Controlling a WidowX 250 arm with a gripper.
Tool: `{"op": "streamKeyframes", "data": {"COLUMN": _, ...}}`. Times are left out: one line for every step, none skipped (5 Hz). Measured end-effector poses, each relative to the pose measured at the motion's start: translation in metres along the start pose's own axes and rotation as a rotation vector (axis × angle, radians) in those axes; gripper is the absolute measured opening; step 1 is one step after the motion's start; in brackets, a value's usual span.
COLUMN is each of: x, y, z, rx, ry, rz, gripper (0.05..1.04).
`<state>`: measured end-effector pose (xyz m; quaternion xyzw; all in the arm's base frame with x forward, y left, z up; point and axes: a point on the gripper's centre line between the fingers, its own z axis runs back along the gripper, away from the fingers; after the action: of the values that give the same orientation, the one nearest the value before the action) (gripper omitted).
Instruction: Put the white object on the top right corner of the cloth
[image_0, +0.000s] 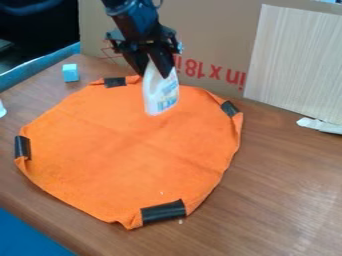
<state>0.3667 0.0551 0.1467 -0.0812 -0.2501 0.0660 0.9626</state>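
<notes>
The black gripper (155, 67) hangs down over the back part of the orange cloth (133, 150), shut on the top of the white object (160, 94), a bottle with a blue-and-white label. The bottle is held nearly upright, its lower end in front of the cloth's back edge in the view. Whether its base touches the cloth or hangs just above it, I cannot tell. Black tape holds the cloth at its corners, one piece to the bottle's left and another to its right.
A light blue cube (71, 73) sits on the wooden table (280, 200) at the back left. Behind the cloth stand a cardboard sheet (207, 40) and a pale wood-grain panel (297, 60). A white scrap (319, 125) lies at the right; a white item (2, 109) shows at the left edge.
</notes>
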Motion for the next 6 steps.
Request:
{"op": "streamKeyframes", "data": {"x": -0.004, "y": -0.020, "z": -0.009, "rx": -0.019, "ry": -0.004, "rz": 0.052, "gripper": 0.525}}
{"op": "streamKeyframes", "data": {"x": -0.008, "y": -0.031, "z": -0.014, "rx": -0.036, "ry": 0.001, "rz": 0.065, "gripper": 0.525}}
{"op": "streamKeyframes", "data": {"x": -0.012, "y": -0.037, "z": -0.019, "rx": -0.042, "ry": -0.004, "rz": 0.097, "gripper": 0.525}}
{"op": "streamKeyframes", "data": {"x": -0.012, "y": -0.044, "z": -0.024, "rx": -0.042, "ry": -0.045, "rz": 0.129, "gripper": 0.525}}
{"op": "streamKeyframes", "data": {"x": -0.005, "y": -0.043, "z": -0.025, "rx": -0.031, "ry": -0.096, "rz": 0.151, "gripper": 0.593}}
{"op": "streamKeyframes", "data": {"x": -0.005, "y": -0.042, "z": -0.025, "rx": -0.033, "ry": -0.097, "rz": 0.148, "gripper": 0.888}}
